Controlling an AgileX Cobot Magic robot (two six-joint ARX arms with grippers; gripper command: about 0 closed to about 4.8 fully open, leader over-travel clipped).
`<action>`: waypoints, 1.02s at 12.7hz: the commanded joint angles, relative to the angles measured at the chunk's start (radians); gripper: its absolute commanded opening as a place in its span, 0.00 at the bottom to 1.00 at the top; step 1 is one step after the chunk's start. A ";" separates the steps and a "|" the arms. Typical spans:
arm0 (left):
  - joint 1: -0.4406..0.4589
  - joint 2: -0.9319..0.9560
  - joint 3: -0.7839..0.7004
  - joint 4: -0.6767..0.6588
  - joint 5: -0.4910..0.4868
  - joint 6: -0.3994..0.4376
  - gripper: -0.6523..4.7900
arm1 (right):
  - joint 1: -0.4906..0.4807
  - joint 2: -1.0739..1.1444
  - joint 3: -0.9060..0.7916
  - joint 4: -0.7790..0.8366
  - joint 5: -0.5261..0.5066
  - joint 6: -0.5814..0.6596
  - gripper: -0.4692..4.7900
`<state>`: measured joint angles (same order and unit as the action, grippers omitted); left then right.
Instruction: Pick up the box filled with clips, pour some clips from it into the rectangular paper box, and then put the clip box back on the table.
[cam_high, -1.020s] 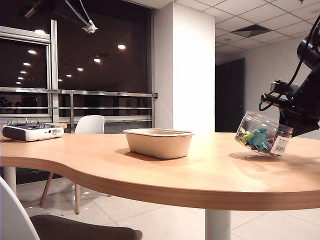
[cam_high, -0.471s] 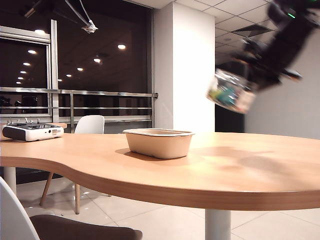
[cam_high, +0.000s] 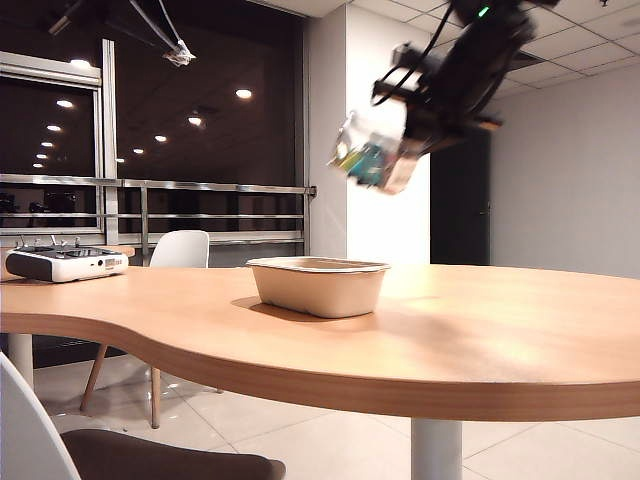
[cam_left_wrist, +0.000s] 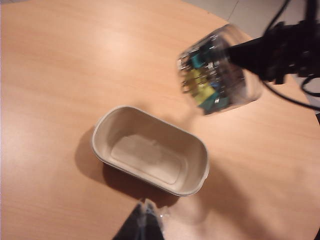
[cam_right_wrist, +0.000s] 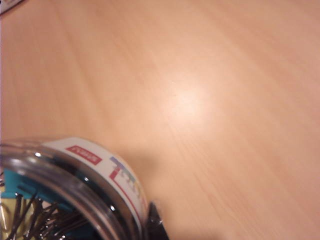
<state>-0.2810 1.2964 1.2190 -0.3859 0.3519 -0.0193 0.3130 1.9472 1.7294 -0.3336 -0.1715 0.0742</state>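
Gripping clear box filled with clips (cam_high: 372, 160): right gripper (cam_high: 415, 135), clamped on it, aloft, tilted, above and just right of rectangular paper box (cam_high: 318, 285) in exterior view. Clips (cam_left_wrist: 207, 85): teal, yellow, inside jar. Paper box: empty, resting on table (cam_high: 470, 330). Left gripper (cam_left_wrist: 145, 225): fingers together, high above table, holding nothing.

Dark night windows (cam_high: 200, 120) with railing, white pillar (cam_high: 385, 130), white chair (cam_high: 180, 250), glossy tiled floor (cam_high: 300, 430).
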 joint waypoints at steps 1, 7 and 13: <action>0.000 -0.004 0.003 0.006 0.004 -0.018 0.11 | 0.054 0.106 0.093 0.047 0.048 0.004 0.09; 0.000 -0.004 0.003 0.005 0.003 -0.018 0.11 | 0.085 0.210 0.121 0.177 0.046 -0.023 0.09; 0.000 -0.004 0.003 0.006 0.003 -0.018 0.11 | 0.092 0.280 0.120 0.369 -0.046 -0.357 0.09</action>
<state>-0.2810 1.2964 1.2190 -0.3862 0.3523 -0.0383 0.4011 2.2307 1.8400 -0.0109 -0.1921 -0.2527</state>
